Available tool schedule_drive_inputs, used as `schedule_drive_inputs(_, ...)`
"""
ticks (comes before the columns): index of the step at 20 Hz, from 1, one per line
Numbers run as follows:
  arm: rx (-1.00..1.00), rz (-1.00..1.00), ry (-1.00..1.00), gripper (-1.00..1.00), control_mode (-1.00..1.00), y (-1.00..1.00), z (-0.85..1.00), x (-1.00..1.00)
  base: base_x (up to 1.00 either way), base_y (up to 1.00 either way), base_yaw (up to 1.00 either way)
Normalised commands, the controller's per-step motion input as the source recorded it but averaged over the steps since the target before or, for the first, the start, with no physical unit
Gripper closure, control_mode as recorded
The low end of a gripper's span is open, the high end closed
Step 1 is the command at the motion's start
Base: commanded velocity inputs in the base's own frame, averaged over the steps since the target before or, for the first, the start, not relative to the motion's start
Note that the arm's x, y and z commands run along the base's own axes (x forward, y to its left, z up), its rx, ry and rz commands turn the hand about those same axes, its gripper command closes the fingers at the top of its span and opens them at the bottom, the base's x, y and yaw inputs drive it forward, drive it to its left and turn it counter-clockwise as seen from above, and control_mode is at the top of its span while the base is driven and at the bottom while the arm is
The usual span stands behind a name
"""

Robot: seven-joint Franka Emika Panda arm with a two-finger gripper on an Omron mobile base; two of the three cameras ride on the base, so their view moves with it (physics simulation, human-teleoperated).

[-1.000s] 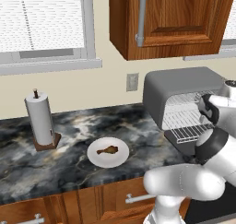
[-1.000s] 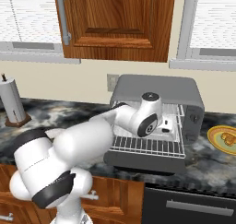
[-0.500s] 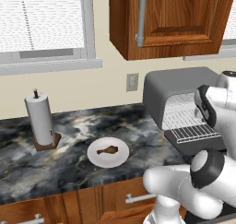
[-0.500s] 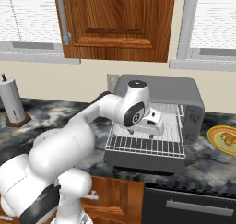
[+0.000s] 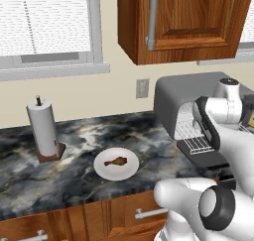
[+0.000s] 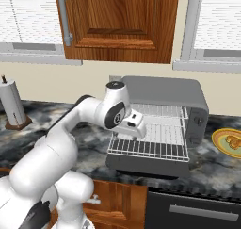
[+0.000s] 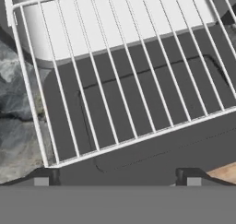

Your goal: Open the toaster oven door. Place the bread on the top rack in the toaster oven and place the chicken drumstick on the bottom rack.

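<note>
Dark marbled counter [image 6: 70, 129] carries the boxy matte-grey toaster oven [image 6: 162, 98], its door down, white wire rack [image 7: 120, 75] slid out (gripper [image 6: 137, 127] fingers spread).

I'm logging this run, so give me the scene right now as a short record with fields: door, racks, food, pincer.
toaster oven door: open, folded down flat
bottom rack: pulled out over the door, bare
chicken drumstick: on the white plate, on the counter
bread: on a yellow plate right of the toaster oven
pincer: open, empty, above the pulled-out rack
</note>
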Motion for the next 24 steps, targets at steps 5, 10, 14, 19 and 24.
schedule_drive_inputs(5,0.0,0.1,0.0,-1.0,-1.0,0.64,0.0,0.0,0.0,0.0,0.0)
schedule_drive_inputs(10,0.0,0.14,0.0,-1.0,-1.0,0.63,0.0,0.0,0.0,0.0,0.0)
schedule_drive_inputs(14,0.0,0.19,0.03,-1.0,-1.0,0.62,-0.02,0.0,0.0,0.0,0.0)
schedule_drive_inputs(19,-0.01,0.25,0.13,-1.0,-1.0,0.58,0.0,0.01,0.0,0.0,0.0)
schedule_drive_inputs(24,-0.06,0.26,0.06,-1.0,-1.0,0.59,0.0,0.05,0.0,0.0,0.0)
